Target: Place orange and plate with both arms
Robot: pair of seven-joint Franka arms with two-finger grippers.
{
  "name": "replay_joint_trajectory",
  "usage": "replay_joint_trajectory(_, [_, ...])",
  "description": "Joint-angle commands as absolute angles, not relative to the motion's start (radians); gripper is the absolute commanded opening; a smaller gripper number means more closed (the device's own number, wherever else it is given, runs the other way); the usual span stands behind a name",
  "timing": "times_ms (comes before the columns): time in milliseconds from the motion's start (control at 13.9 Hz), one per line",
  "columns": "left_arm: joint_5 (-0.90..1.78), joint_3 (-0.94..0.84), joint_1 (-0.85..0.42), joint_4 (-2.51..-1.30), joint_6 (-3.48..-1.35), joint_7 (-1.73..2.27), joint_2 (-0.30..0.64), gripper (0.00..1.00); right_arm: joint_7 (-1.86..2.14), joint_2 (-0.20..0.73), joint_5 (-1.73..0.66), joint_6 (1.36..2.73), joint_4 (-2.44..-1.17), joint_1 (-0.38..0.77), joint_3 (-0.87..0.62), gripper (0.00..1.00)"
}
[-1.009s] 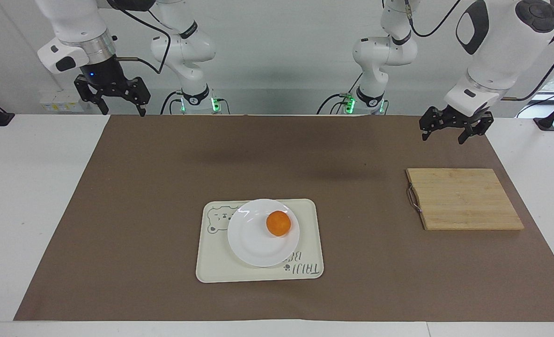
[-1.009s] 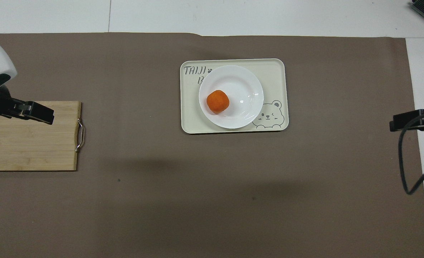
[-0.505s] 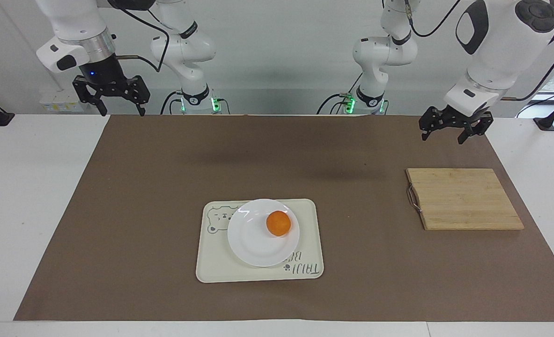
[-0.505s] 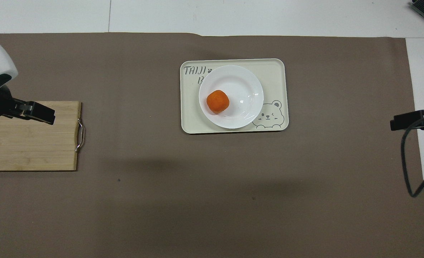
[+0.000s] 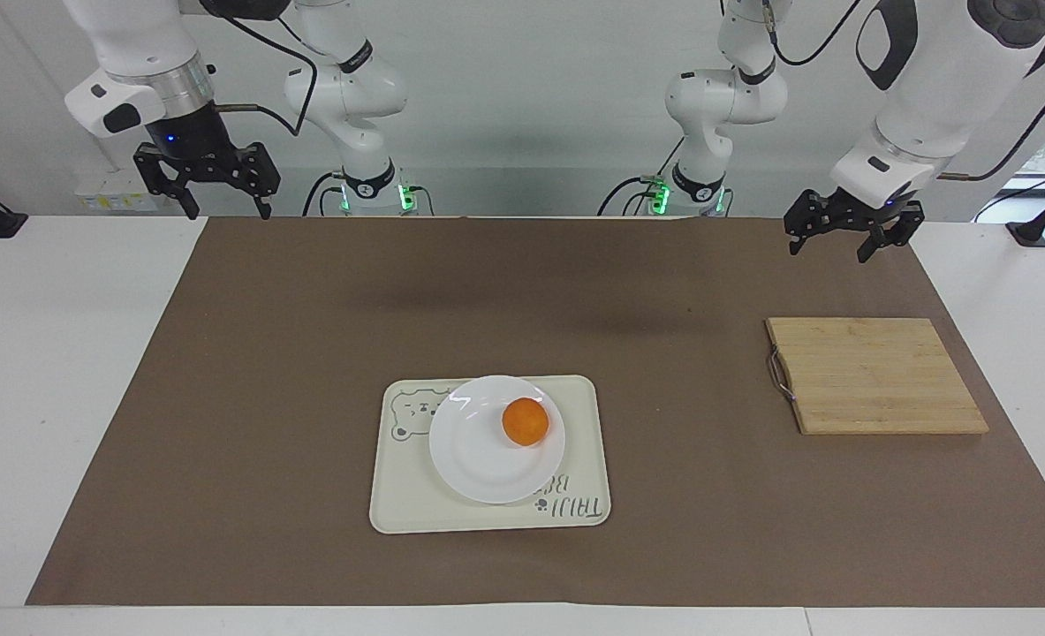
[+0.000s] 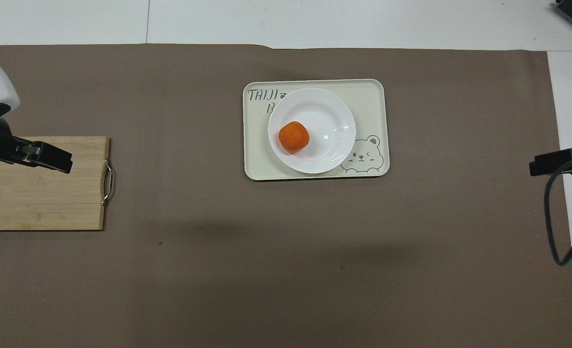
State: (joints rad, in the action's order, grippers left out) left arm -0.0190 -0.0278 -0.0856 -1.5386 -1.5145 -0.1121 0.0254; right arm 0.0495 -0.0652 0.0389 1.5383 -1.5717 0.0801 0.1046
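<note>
The orange [image 5: 525,421] lies on the white plate [image 5: 478,464], off-centre toward the left arm's end. The plate sits on a cream tray. The overhead view shows the same orange [image 6: 294,137] and plate [image 6: 331,113]. My right gripper [image 5: 226,210] hangs open and empty in the air over the brown mat's side edge, at the right arm's end. My left gripper [image 5: 829,251] hangs open and empty over the mat near the cutting board. Both are far from the plate. In the overhead view, the left gripper [image 6: 49,158] and right gripper [image 6: 549,164] show at the side edges.
The cream bear tray [image 5: 398,512] lies mid-table, toward the edge farthest from the robots. A bamboo cutting board [image 5: 875,375] with a metal handle lies at the left arm's end. A brown mat [image 5: 310,336] covers most of the white table.
Both grippers have barely moved. The orange, plate and tray have not moved.
</note>
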Motion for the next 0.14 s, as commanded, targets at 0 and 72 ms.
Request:
replay_joint_trajectory(0, [-0.012,-0.026,-0.08,-1.542,-1.491,-0.107,-0.008,1.0,0.071,-0.081,0.043,1.546,-1.588,0.067,0.1,1.0])
replay_joint_trajectory(72, [-0.011,-0.026,-0.08,-1.543,-1.493,-0.098,-0.008,1.0,0.071,-0.081,0.043,1.548,-1.589,0.069,0.1,1.0])
